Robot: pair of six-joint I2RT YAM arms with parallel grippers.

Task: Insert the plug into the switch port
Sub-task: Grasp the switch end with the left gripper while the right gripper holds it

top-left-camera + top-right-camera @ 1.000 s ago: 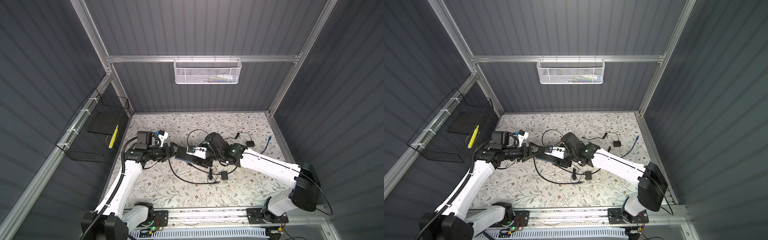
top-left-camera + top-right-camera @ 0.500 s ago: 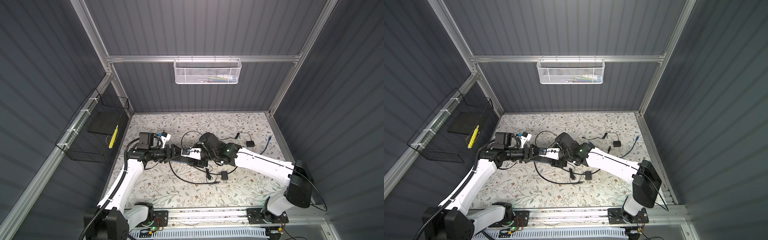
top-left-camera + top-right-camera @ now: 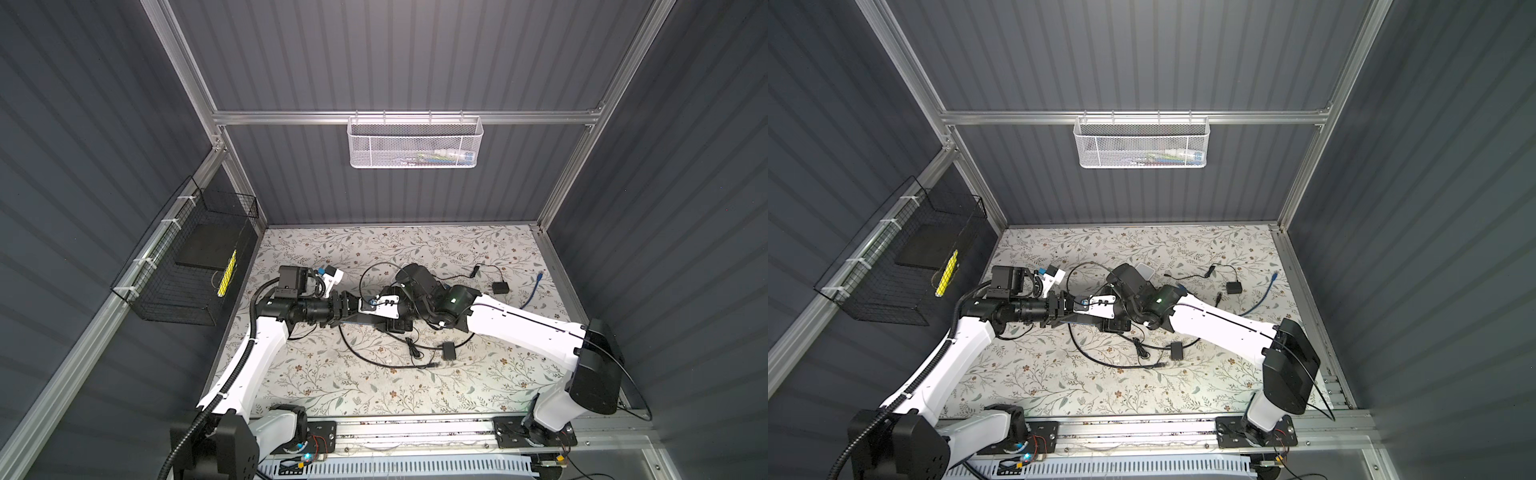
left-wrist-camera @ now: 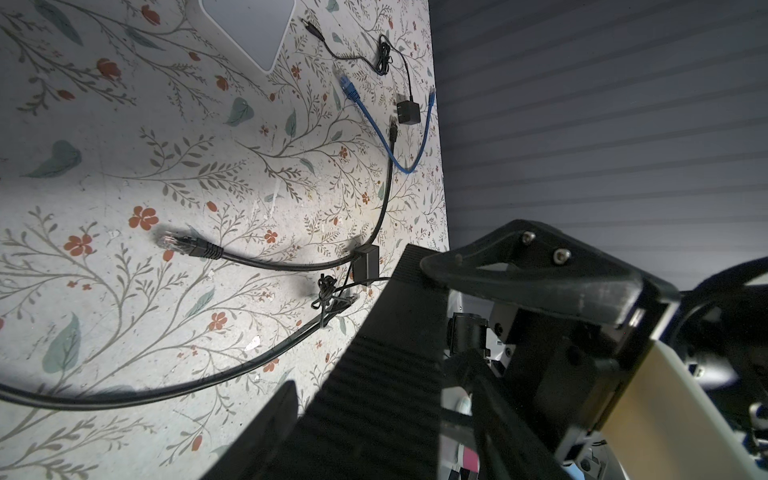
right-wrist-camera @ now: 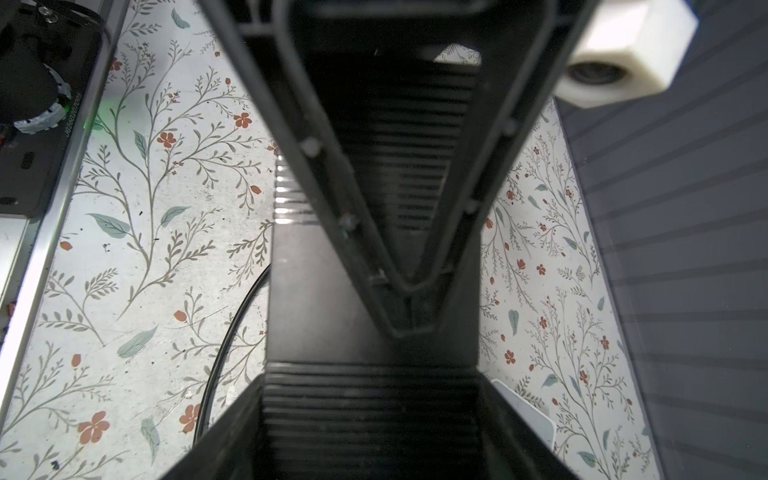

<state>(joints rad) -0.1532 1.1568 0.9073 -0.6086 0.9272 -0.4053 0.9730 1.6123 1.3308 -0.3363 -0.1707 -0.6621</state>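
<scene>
switch [image 4: 374, 374] moved leftward, left claw [image 3: 347, 309] narrower (closing)

switch [image 4: 374, 365]: I'm seeing a black ribbed box held up above the middle of the mat [image 4: 124, 145] | plug [image 4: 168, 242]: I'm seeing it lying flat, clear-tipped, on its black cable [image 4: 270, 266], apart from the switch, not inserted

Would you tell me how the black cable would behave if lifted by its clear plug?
The cable lies in loose curves on the mat, so it will probably sag and trail. Its plug looks small and rigid, so likely light, though the trailing cable may tug it sideways.
</scene>
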